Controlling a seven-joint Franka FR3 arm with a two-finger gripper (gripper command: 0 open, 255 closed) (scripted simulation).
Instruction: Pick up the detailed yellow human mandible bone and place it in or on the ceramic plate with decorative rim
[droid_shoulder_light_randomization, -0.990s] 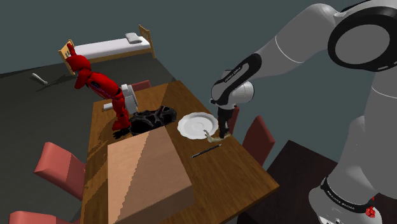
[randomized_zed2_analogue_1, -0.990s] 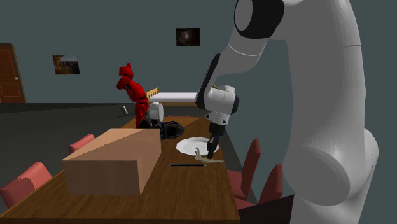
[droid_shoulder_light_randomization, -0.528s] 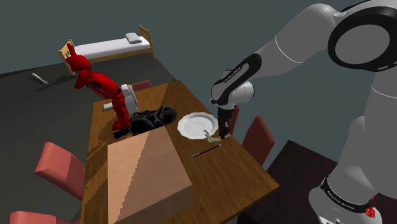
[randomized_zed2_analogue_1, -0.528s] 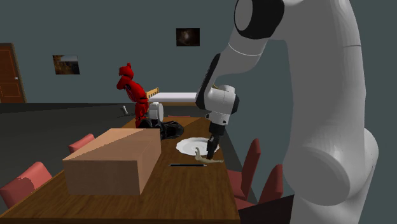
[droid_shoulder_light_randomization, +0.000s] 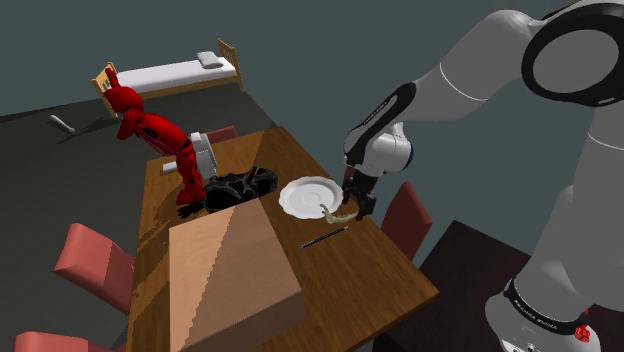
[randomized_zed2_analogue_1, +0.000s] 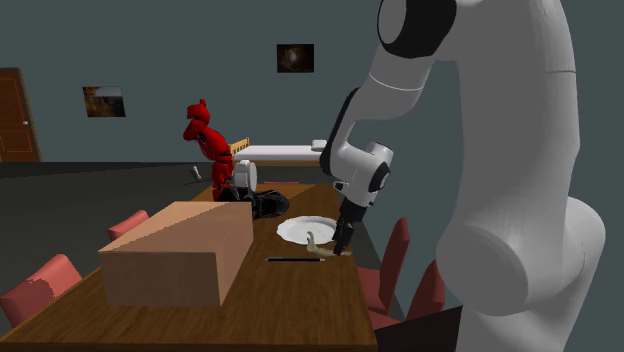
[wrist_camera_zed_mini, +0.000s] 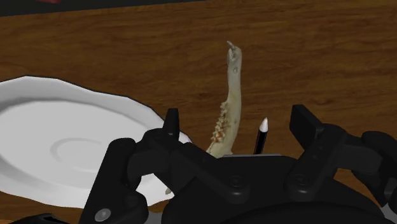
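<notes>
On the wooden worktop (droid_shoulder_light_randomization: 380, 265), toward its edge at the shoulder view's right, these are listed:

- Jawbone (wrist_camera_zed_mini: 230, 89): yellowish and toothed, with one branch raised. It is laid on the worktop just beside the plate's rim, at about 4 o'clock from the plate in the shoulder view, and has not yet been moved onto it.
- Plate (droid_shoulder_light_randomization: 298, 190): white, with a wavy rim and nothing on it. It is judged to be a short carry away.
- Gripper (wrist_camera_zed_mini: 238, 121): lowered steeply over the jawbone's low end, with its fingers spread and the bone's base seen between them. No contact can be made out, so no hold is assumed. The fingers are judged to be set either side of the thin bone so that it can be pinched across its width.
- Pen (droid_shoulder_light_randomization: 325, 237): black with a white tip, lying at 7 o'clock from the jawbone and close to the gripper. It is judged liable to be nudged.
- Box (droid_shoulder_light_randomization: 225, 270), black heap (droid_shoulder_light_randomization: 240, 185) and red figure (droid_shoulder_light_randomization: 150, 130): ranged from 8 to 10 o'clock of the plate, well apart from the grasp.
</notes>
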